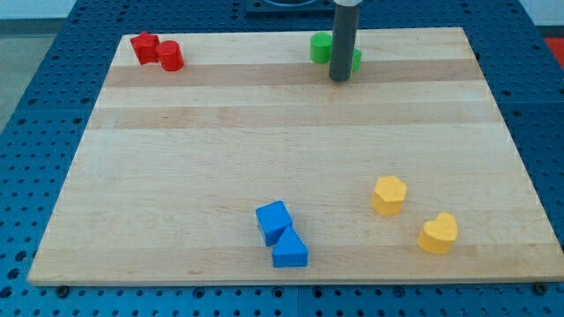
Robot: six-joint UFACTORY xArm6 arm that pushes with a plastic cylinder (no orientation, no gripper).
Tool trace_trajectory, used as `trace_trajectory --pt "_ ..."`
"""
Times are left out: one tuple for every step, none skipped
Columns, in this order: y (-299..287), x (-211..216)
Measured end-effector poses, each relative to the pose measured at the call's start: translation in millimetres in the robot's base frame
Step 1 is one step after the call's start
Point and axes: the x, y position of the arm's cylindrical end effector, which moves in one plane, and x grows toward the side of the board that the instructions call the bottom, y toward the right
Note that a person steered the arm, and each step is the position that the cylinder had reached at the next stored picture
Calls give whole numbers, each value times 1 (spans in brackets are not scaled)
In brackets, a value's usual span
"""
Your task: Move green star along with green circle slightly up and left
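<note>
**Worktop inventory: eight blocks in four colour pairs, rod among the greens**

Worktop [176, 158]: pale wooden board on a blue perforated base [35, 132].

Rod: dark, upright, entering from the view's top. My tip [340, 80] rests on the board just below the green pair, directly in front of them. The arm carries no fingers, so there is no opening or grasp to record.

Green pair, top edge, right of centre:
- Green block [320, 47], left of the rod, partly hidden by it; rounded outline, shape not certain.
- Green block [356, 60], only a sliver showing at the rod's right side; shape cannot be told. Which one is the star and which the circle cannot be settled from this view.

Red pair, top left corner, touching:
- Red star-like block [144, 47].
- Red cylinder [171, 56], just right of it.

Blue pair, bottom centre, touching:
- Blue cube [274, 222].
- Blue triangular block [290, 251], just below it.

Yellow pair, bottom right, near but apart:
- Yellow hexagonal block [389, 195].
- Yellow heart-shaped block [438, 233], lower and further right.
</note>
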Motion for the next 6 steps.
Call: trace_trajectory --pt "0 0" --pt "17 8" --pt "56 3" --pt "56 -13" --pt "15 -14" --pt "-22 -14"
